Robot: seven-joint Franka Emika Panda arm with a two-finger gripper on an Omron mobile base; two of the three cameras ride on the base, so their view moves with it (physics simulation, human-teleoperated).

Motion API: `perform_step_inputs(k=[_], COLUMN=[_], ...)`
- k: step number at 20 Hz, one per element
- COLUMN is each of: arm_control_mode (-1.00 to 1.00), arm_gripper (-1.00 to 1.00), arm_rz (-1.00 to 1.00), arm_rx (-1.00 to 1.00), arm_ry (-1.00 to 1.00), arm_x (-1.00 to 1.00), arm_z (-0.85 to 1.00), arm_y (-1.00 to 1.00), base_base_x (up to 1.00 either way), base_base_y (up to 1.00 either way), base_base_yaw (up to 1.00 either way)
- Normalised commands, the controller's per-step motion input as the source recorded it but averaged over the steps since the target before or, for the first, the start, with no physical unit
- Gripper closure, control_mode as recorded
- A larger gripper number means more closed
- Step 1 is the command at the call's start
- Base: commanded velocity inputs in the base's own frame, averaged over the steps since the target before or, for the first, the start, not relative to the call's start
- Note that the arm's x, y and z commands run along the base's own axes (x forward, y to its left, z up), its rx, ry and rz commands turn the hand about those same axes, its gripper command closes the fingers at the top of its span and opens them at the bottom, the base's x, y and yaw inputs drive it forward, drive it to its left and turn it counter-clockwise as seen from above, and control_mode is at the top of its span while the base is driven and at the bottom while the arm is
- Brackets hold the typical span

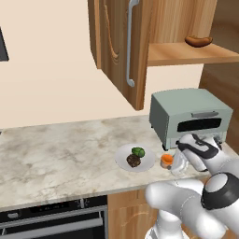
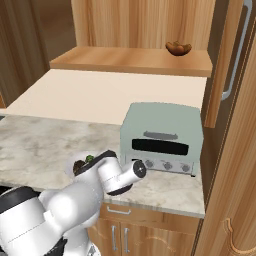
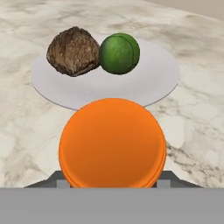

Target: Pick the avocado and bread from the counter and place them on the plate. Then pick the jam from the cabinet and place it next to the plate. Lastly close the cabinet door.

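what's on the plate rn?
The bread and the avocado sit side by side on the plate. In the hand view, the jam covers the plate's near rim.

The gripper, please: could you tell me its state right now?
Gripper: around the jam beside the plate; whether it is clamped cannot be told.

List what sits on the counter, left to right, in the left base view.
plate carrying bread and avocado → jam → gripper at the jam → toaster oven, set farther back.
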Motion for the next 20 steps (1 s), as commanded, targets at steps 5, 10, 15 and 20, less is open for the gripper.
perform_step_inputs(k=[5, 10, 15, 20], arm_control_mode=[-1.00, -1.00, -1.00, -1.00], arm_gripper=[1.00, 1.00, 1.00, -1.00], arm_rz=[0.00, 0.00, 0.00, 0.00], arm_rx=[0.00, 0.00, 0.00, 0.00], arm_ry=[0.00, 0.00, 0.00, 0.00], arm_x=[0.19, 0.20, 0.16, 0.03], arm_z=[-0.17, -0.19, -0.23, -0.15], arm_y=[0.00, 0.00, 0.13, 0.27], base_base_x=[0.00, 0.00, 0.00, 0.00], base_base_y=[0.00, 0.00, 0.00, 0.00], base_base_yaw=[0.00, 0.00, 0.00, 0.00])
